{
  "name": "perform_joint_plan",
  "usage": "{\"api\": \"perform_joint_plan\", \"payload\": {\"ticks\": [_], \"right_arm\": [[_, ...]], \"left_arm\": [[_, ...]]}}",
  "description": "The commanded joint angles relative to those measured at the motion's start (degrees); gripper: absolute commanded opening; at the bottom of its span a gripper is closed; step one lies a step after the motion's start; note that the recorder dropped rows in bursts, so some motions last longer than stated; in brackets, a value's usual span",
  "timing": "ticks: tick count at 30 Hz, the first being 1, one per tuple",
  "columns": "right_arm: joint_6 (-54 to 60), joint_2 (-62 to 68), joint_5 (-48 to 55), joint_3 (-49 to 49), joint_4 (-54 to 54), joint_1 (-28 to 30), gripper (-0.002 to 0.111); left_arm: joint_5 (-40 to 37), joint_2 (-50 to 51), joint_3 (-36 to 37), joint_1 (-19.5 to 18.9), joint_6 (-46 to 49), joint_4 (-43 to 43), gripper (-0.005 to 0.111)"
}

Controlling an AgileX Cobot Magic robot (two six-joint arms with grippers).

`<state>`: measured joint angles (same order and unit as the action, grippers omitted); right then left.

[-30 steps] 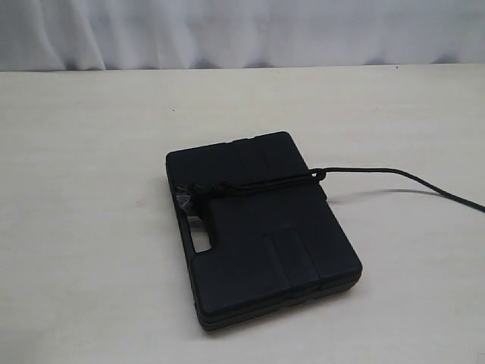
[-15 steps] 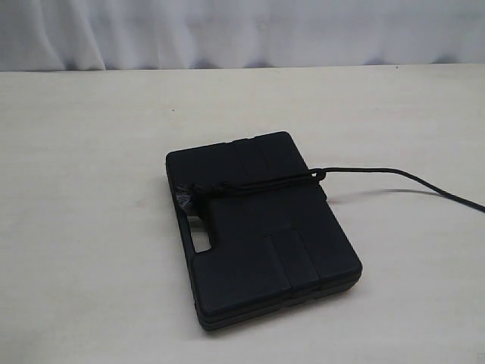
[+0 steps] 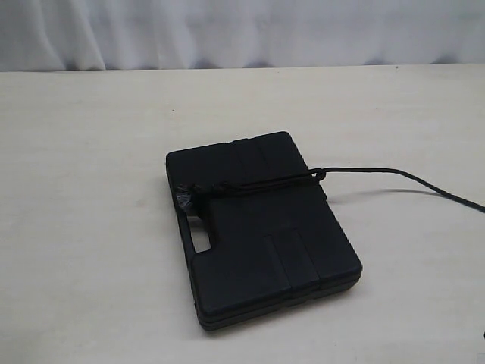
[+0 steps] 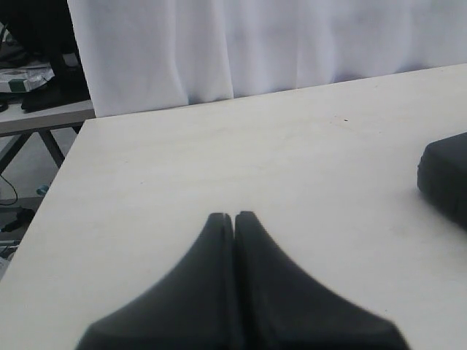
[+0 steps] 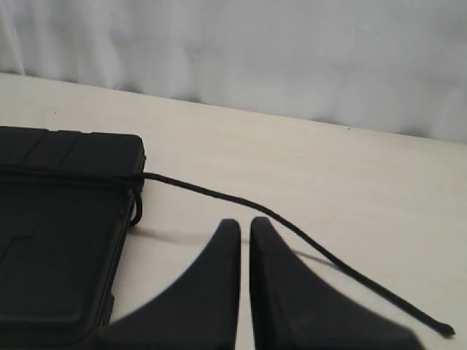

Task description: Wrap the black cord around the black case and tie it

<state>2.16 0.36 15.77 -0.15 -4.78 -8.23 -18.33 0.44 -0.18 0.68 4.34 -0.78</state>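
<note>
Black cord lies wrapped across the black case, tail trailing right.

Showed the black case lying flat near the middle of the pale bench, handle slot on its left side. Found the black cord drawn across the lid and bunched into a tangle just above the slot. Saw its loose length trailing rightward over the bench to the picture's edge. Glimpsed a white curtain behind.
</note>
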Motion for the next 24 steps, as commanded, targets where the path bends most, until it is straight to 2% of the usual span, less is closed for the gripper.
{"api": "perform_joint_plan", "payload": {"ticks": [1, 24], "right_arm": [[0.07, -0.36, 2.97, 0.15, -0.59, 0.37, 0.004], [-1.86, -0.36, 4.65, 0.15, -0.59, 0.37, 0.004]], "left_arm": [[0.13, -0.44, 0.18, -0.11, -0.09, 0.78, 0.000], [0.26, -0.44, 0.18, -0.11, -0.09, 0.78, 0.000]]}}
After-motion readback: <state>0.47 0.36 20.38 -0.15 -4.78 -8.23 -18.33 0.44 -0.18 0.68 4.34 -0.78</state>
